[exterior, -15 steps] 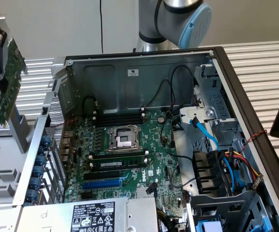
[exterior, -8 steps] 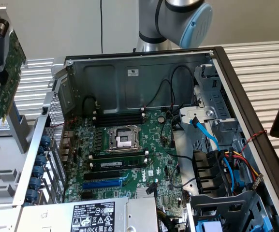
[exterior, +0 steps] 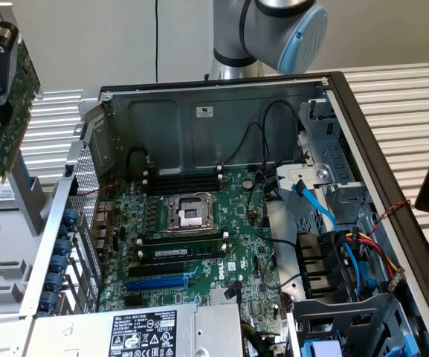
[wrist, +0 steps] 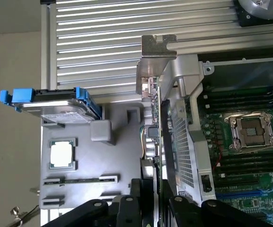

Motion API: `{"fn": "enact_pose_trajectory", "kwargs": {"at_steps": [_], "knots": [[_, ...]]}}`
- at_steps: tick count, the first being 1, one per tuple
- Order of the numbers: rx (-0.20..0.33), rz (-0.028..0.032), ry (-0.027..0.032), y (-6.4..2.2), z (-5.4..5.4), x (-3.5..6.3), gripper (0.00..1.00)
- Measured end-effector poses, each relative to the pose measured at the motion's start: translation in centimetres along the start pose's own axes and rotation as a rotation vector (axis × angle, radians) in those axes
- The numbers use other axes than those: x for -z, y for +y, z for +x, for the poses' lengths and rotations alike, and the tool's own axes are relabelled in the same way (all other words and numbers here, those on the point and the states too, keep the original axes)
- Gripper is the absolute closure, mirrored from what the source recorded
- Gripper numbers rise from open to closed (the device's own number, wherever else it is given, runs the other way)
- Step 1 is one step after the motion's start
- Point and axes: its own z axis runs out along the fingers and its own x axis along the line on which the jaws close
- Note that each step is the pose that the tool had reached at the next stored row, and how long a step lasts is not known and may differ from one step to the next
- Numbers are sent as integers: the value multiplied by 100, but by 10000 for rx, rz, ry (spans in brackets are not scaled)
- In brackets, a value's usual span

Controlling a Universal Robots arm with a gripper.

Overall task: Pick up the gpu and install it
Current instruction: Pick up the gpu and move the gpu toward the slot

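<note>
gpu (exterior: pixel 4 123) is clamped tight in the gripper (wrist: pixel 157 195), edge-on. It's held up outside the open case (exterior: pixel 199 130), at the exterior view's left.

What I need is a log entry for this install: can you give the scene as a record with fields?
held: small green gpu card with silver end bracket, clamped between the black fingers
location: outside the open grey metal computer case, at the exterior view's left
installed: no; large green motherboard's long blue slot is empty
nearby: silver square processor chip on grey plastic tray
</note>
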Motion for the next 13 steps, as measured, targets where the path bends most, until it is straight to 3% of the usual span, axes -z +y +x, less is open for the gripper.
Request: {"fn": "enact_pose_trajectory", "kwargs": {"at_steps": [2,6,13], "knots": [[-185,-1,-46,1,-6,-2,73],[-202,3,-47,16,-138,-2,73],[-220,17,39,25,-460,48,73]]}}
